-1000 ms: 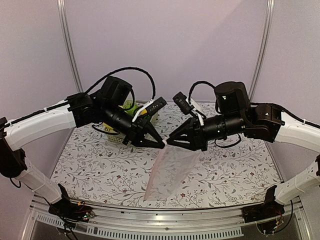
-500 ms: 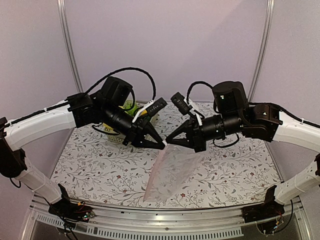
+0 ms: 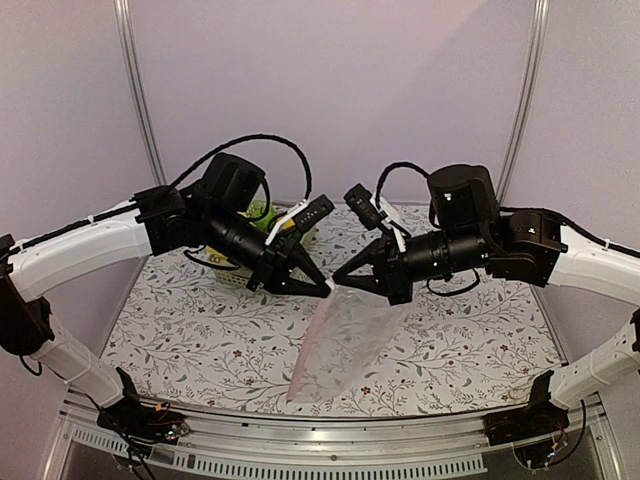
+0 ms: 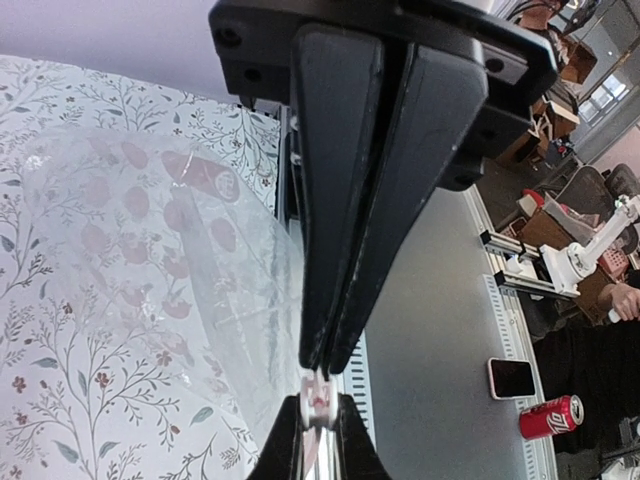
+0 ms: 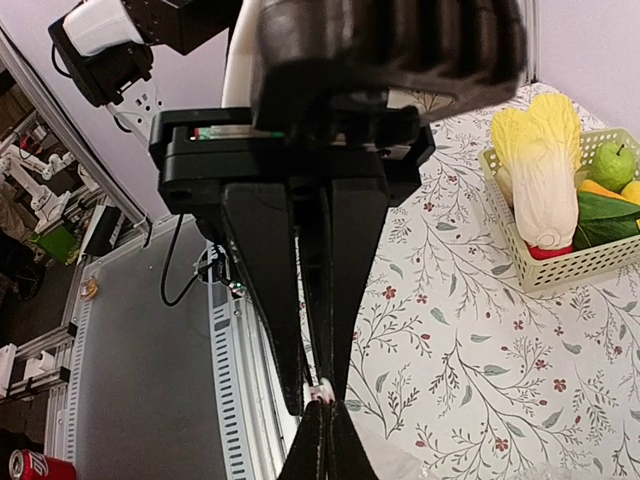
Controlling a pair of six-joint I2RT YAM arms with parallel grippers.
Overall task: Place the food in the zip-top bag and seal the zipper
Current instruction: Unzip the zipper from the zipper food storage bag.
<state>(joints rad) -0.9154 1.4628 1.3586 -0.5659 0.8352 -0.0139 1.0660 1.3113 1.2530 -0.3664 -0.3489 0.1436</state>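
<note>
Clear zip-top bag (image 3: 345, 340) hanging, left hand (image 3: 323, 289) and right hand (image 3: 339, 282) clamped on its top edge — tips meeting

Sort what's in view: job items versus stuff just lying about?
Job:
zip-top bag
zipper slider
cabbage
green apple
dark green vegetable

Lying about:
basket, holding the food
tablecloth
phone, beyond the table
red can, beyond the table
</note>
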